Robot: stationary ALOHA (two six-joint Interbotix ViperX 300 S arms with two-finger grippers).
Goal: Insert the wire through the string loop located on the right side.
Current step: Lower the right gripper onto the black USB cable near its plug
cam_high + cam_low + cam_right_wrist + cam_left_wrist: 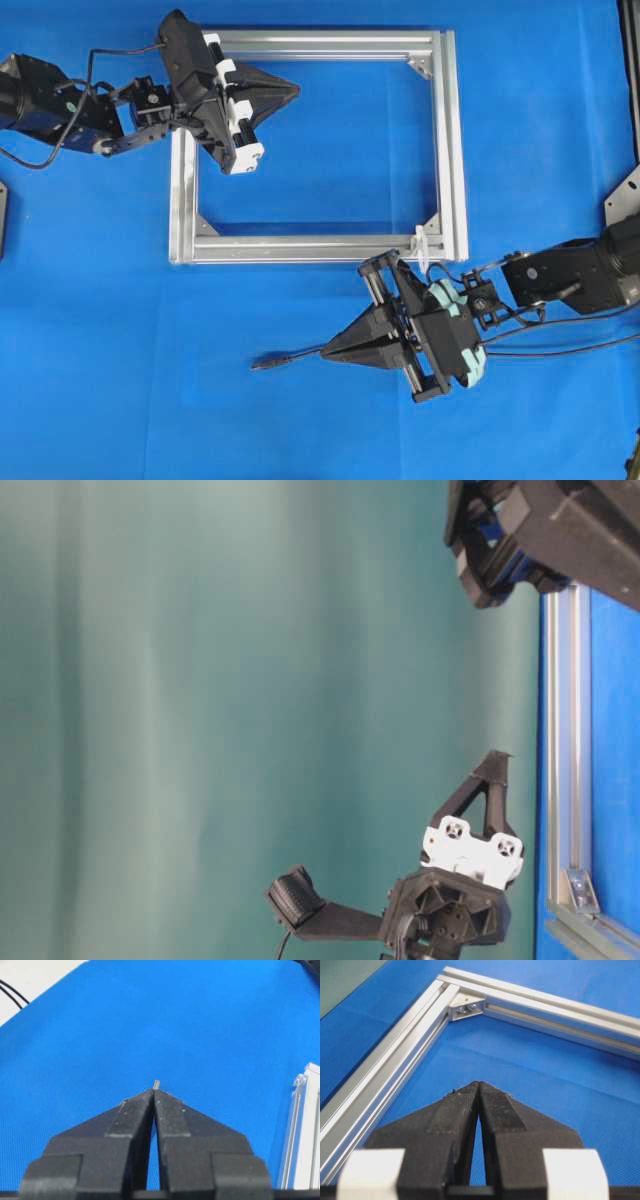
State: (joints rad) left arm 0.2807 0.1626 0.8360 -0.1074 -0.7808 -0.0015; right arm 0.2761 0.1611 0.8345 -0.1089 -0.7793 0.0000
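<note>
The wire (272,361) is thin and black with a thicker plug tip. It lies on the blue cloth and runs left from my right gripper (325,351), which is shut on it. In the right wrist view a short stub of wire (156,1083) pokes past the closed right gripper (155,1091). The string loop (422,245) is small and white, on the frame's near right corner, above and to the right of that gripper. My left gripper (297,90) is shut and holds nothing, over the frame's far left part. Its closed tips (479,1083) hover above the cloth inside the frame.
The silver aluminium frame (455,150) lies flat on the blue cloth, with a corner bracket (466,1007) ahead of the left gripper. The frame's near edge (305,1130) is beyond the right gripper. Black arm cables (560,348) trail right. The left gripper (497,760) hangs above the frame (565,730).
</note>
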